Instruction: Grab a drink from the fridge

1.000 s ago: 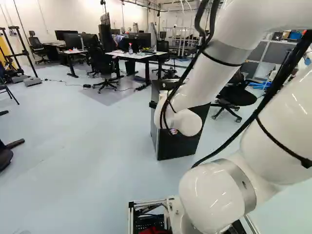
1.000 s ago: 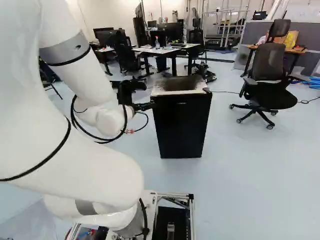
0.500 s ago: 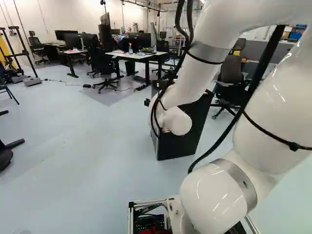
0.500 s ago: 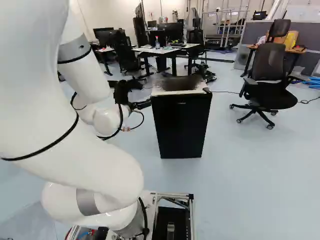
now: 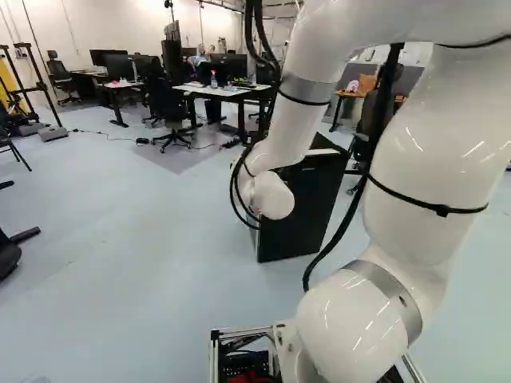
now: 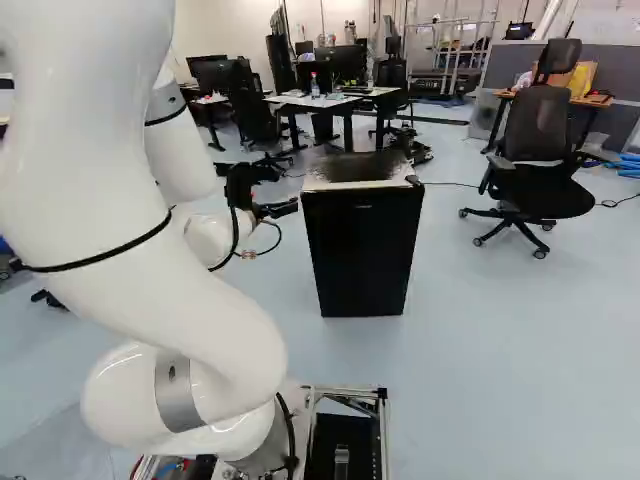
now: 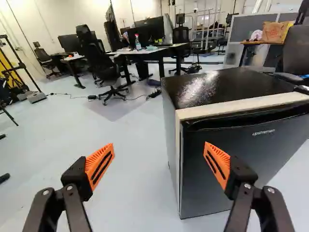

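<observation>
My gripper [image 6: 282, 209] is at the left side of the black mini fridge [image 6: 361, 250] in the right base view, near its top. In the wrist view the gripper [image 7: 159, 164] stands wide open, nothing between its orange pads. One finger overlaps the door of the fridge [image 7: 227, 169]; the other shows against the floor. Whether that finger touches the door, I cannot tell. The fridge door is shut, with a light strip along the top edge. No drink inside is visible. In the left base view the arm's wrist partly covers the fridge [image 5: 299, 227].
Behind the fridge stand desks [image 6: 320, 100] with monitors, and a bottle [image 7: 137, 42] is on one of them. An office chair [image 6: 540, 150] stands to the right of the fridge in the right base view. Cables lie on the floor beyond the fridge.
In the left base view the arm's wrist has swung left across the fridge. The upper arm segments have shifted too. The base and the fridge have stayed put.
</observation>
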